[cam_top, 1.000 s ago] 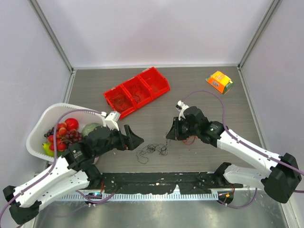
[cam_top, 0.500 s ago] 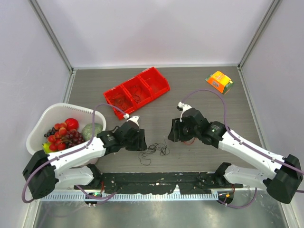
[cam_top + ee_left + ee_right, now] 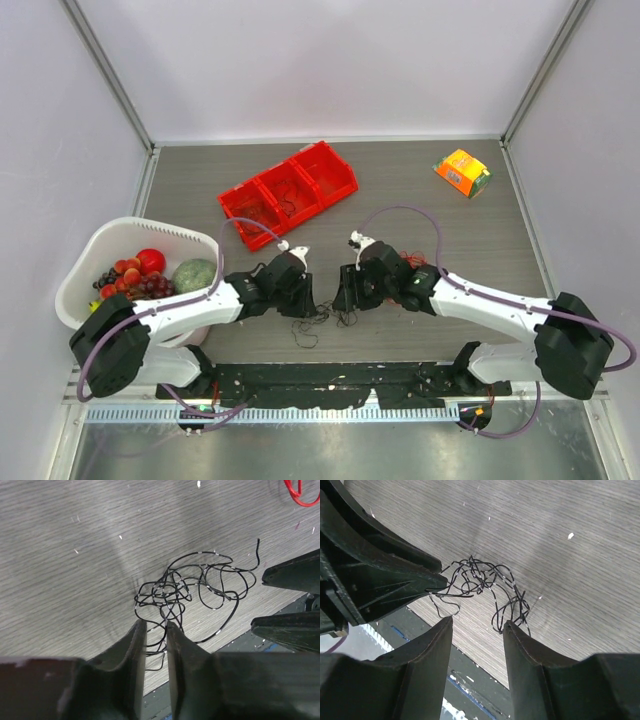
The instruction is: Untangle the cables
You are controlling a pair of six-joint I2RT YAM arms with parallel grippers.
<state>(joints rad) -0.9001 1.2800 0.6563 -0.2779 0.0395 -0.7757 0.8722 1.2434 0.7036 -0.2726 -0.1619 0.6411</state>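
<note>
From above, the left gripper and right gripper face each other low over the dark cable tangle, which lies on the grey table near its front edge. A red three-compartment bin, an orange carton and a white fruit basket sit well apart from it. In the left wrist view, the left fingers are nearly together with a slim gap. Loose strands of the tangle run into that gap (no pinch shows), and a red cable loops at the far corner. In the right wrist view, the right fingers stand well apart and hold nothing, with the tangle just past their tips.
</note>
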